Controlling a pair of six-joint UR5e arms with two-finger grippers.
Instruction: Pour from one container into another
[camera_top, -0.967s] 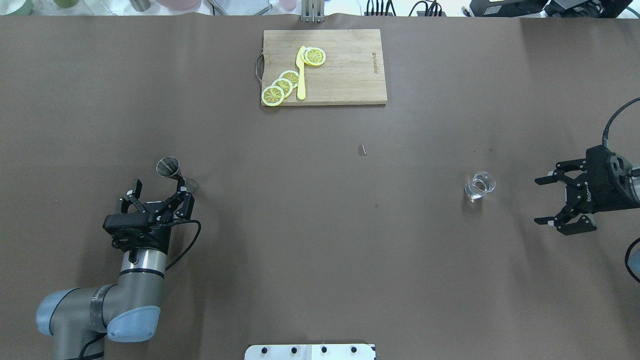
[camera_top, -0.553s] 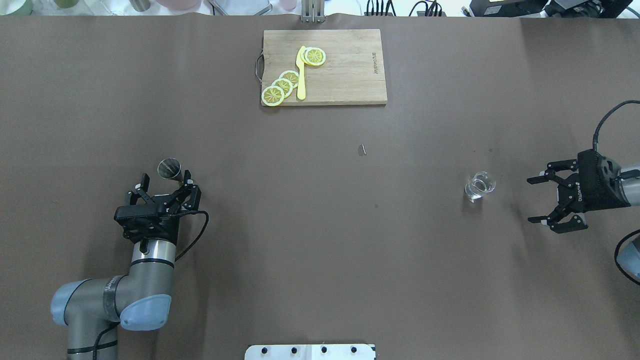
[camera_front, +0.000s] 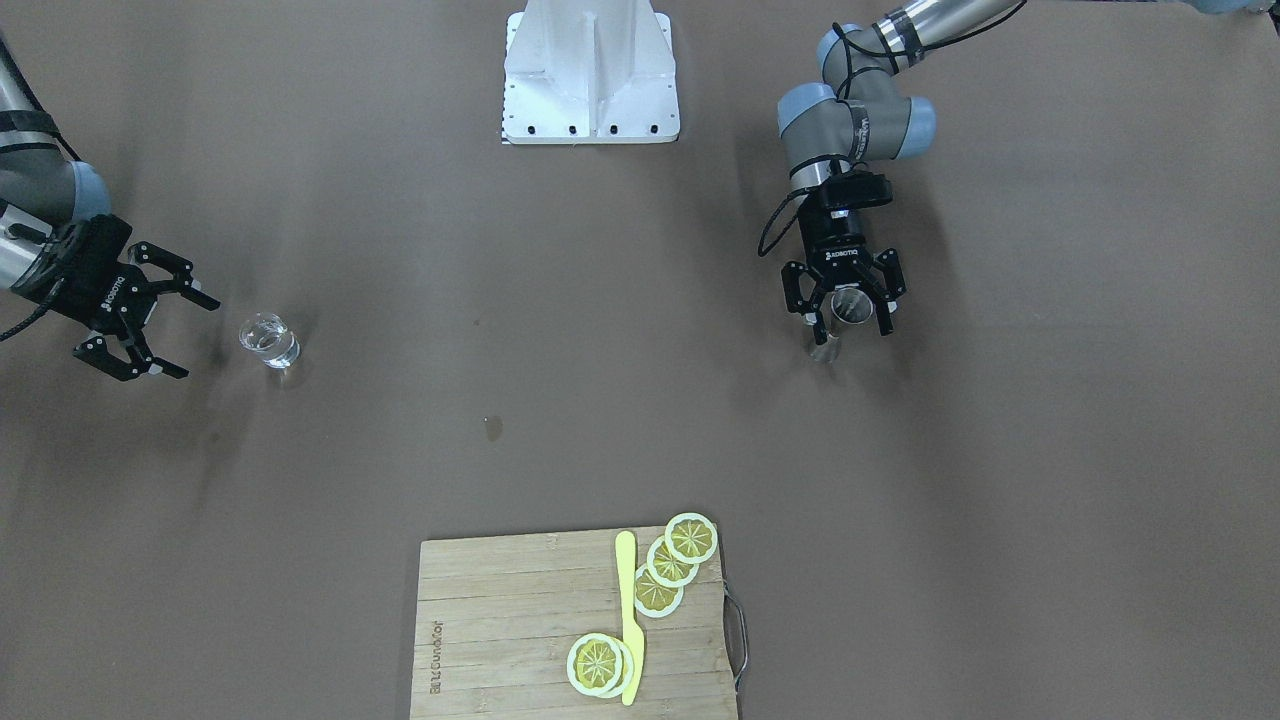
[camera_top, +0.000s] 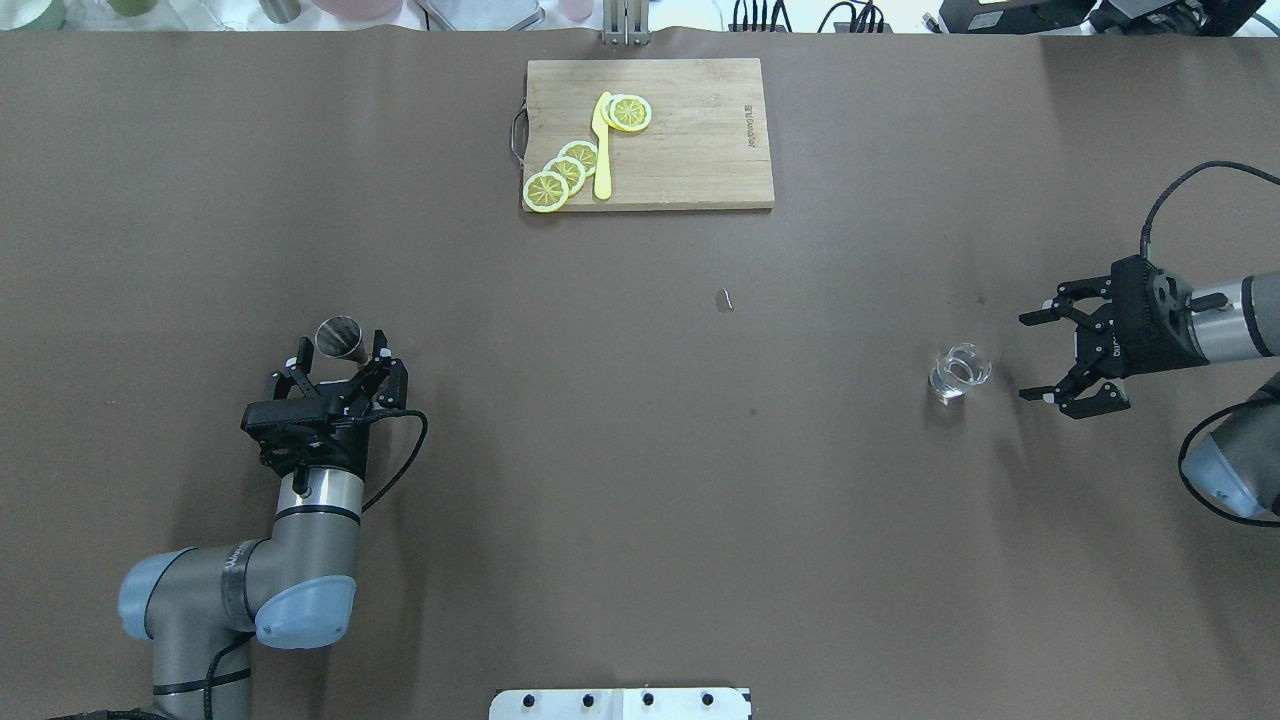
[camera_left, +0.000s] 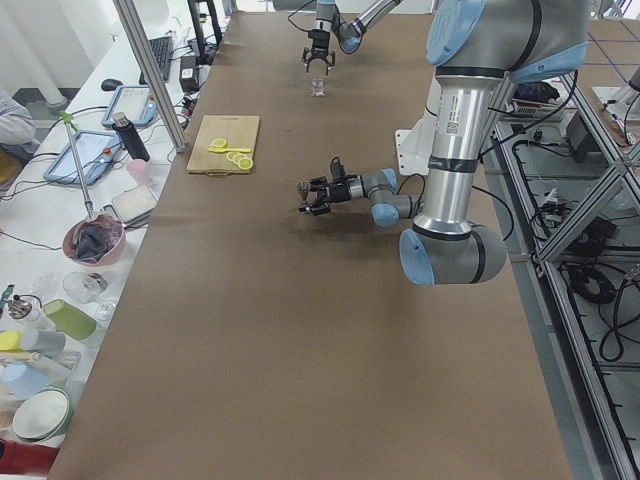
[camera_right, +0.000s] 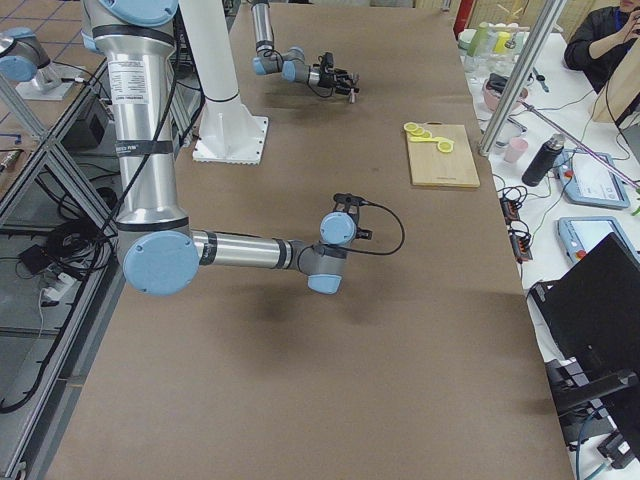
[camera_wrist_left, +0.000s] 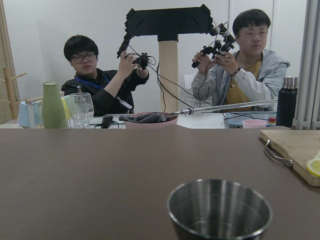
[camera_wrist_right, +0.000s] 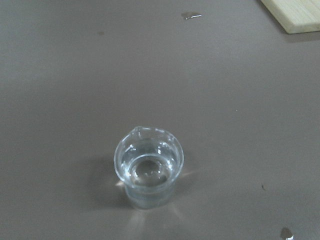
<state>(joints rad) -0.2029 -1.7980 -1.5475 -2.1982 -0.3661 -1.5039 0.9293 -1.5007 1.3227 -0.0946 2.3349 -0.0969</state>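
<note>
between spread left gripper (camera_top: 340, 349): jigger (camera_top: 338, 336); near spread right gripper (camera_top: 1030, 357), apart: tumbler (camera_top: 960, 372)

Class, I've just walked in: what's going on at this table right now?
Two robot arms are setting up a pour. The left gripper is open, its jaws either side of the steel jigger but not closed on it. The right gripper, also open, faces the glass tumbler without touching it. The tumbler stands upright with clear liquid inside. Nothing is lifted or poured yet.
</note>
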